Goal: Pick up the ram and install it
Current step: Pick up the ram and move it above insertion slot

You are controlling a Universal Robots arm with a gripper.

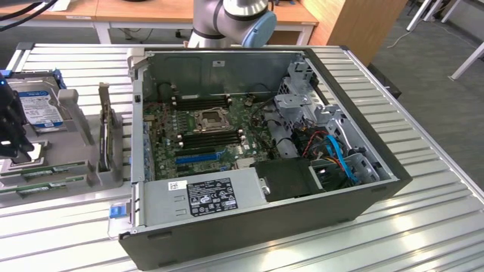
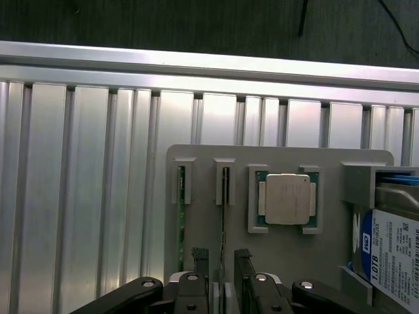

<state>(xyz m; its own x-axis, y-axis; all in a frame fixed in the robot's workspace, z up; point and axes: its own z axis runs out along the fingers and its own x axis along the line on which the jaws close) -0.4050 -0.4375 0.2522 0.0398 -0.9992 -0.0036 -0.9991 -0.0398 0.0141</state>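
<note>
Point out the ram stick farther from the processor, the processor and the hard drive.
Ram stick (image 2: pixel 180 216): wrist view, its green long edge.
Processor (image 2: pixel 287 199): wrist view, middle of its metal lid.
Hard drive (image 2: pixel 393 255): wrist view, its white label.

Thin green ram (image 1: pixel 53 169) stands, apparently on edge, in a grey holder (image 1: pixel 90 180) at the exterior view's eight o'clock.
</note>
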